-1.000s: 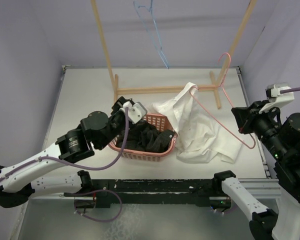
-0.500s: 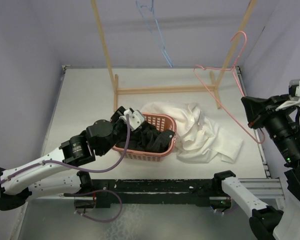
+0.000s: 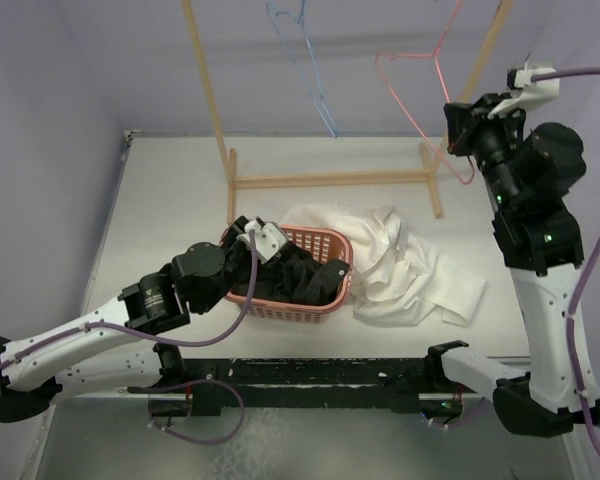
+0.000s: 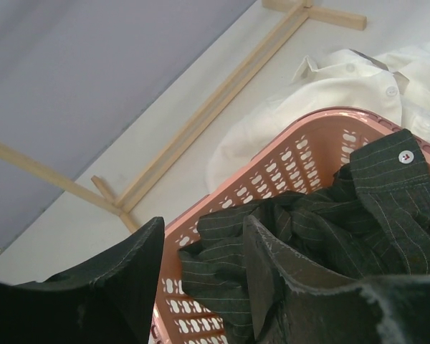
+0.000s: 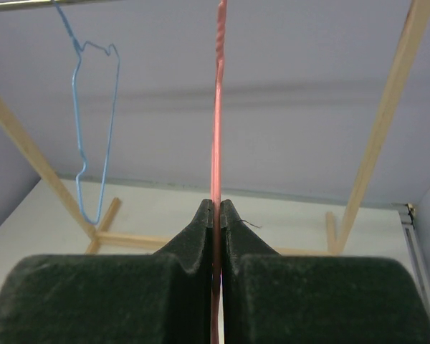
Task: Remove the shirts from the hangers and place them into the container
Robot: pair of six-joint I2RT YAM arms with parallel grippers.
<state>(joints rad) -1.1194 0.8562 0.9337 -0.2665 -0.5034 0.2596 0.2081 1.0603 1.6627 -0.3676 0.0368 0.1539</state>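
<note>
One right gripper (image 5: 216, 209) pinches the pink hanger (image 5: 217, 107); left gripper (image 4: 204, 236) gapes over basket (image 4: 301, 154).

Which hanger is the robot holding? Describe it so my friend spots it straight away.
Find the tall wooden rack at the back of the table. By its right pole, the right gripper is shut on a thin wire hanger, held up in the air. It is pink and bare; the only other hanger is light blue and hangs further left.
</note>
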